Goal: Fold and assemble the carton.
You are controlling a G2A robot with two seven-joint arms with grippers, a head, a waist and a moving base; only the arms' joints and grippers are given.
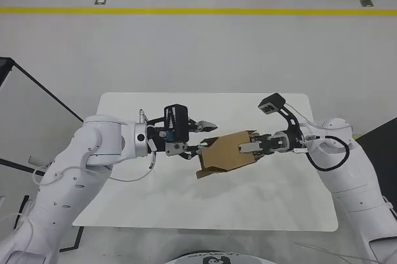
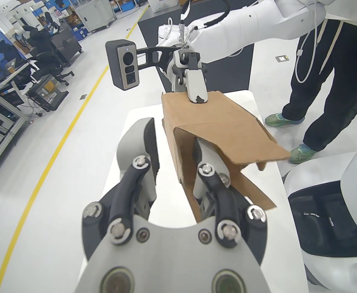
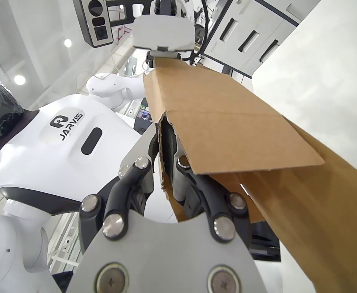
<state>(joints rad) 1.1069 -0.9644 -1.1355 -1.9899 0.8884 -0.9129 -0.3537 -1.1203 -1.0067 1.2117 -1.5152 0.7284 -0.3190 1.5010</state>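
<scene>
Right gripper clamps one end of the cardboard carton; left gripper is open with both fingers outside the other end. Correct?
Not quite. The left gripper is open, but only one finger is outside; the other finger reaches inside the open end of the cardboard carton, so the two straddle its side wall, as the left wrist view shows. The right gripper clamps the opposite end.

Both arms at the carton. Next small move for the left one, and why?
Probably back the left gripper off the carton wall. Its jaws stand open astride it, one inside the open end, while the right gripper is clamped on the far edge.
</scene>
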